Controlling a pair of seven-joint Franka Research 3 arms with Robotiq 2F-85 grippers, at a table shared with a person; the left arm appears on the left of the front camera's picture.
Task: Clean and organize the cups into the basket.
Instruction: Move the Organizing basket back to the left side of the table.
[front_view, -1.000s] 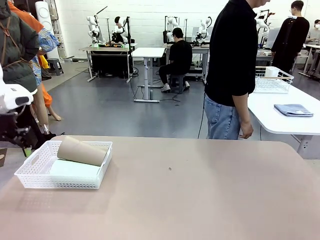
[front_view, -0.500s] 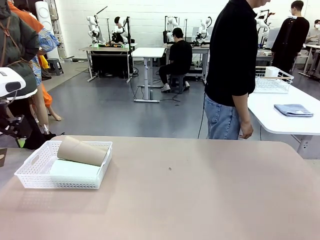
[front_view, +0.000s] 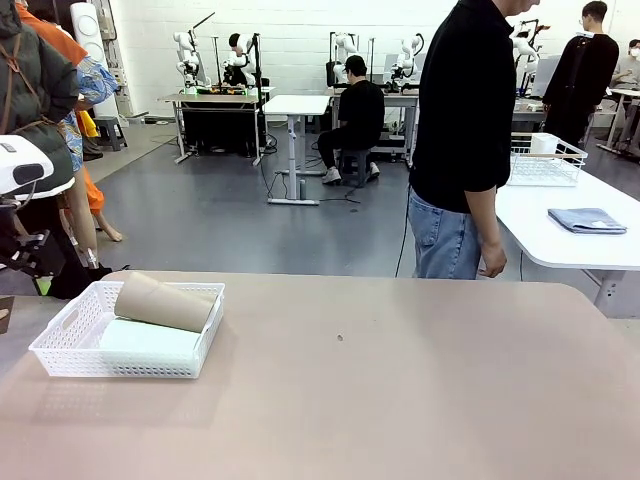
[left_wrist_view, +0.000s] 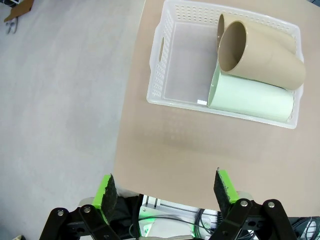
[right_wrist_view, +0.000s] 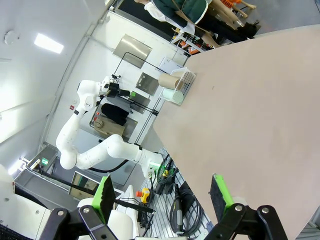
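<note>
Front view: we see the basket (front_view: 75, 350) sitting on the counter (front_view: 400, 390) near its left edge. A tan-brown cup (front_view: 165, 302) lies on its side across the basket, resting over a pale mint cup (front_view: 150, 338) that lies flat under it. Our left arm (front_view: 25, 165) sits at the picture's left edge, off the counter and above and behind the basket; its pincer is too dark and cropped in this view for us to read.

Left wrist view: our left pincer (left_wrist_view: 166, 192) points down from above the counter's near edge, green pads (left_wrist_view: 106, 191) spread wide apart with nothing between them, so released. Basket sits well ahead of the fingertips, no contact. Inside it we count two tan-brown cups, one tucked behind the other, open mouths facing the empty half of the basket, and the mint cup just beside them against the long wall.

Right wrist view: our right pincer (right_wrist_view: 162, 196) is rolled sideways, hanging off the counter's edge, pads spread, nothing gripped, released. Far across the bare counter we see the basket small, with a tan cup and the mint cup's mouth showing. Left arm is raised beyond it, elbow bent.

A person (front_view: 465, 140) in a black top and jeans stands at the far side, one hand (front_view: 492, 262) hanging down beside the hip, clear of the counter.
</note>
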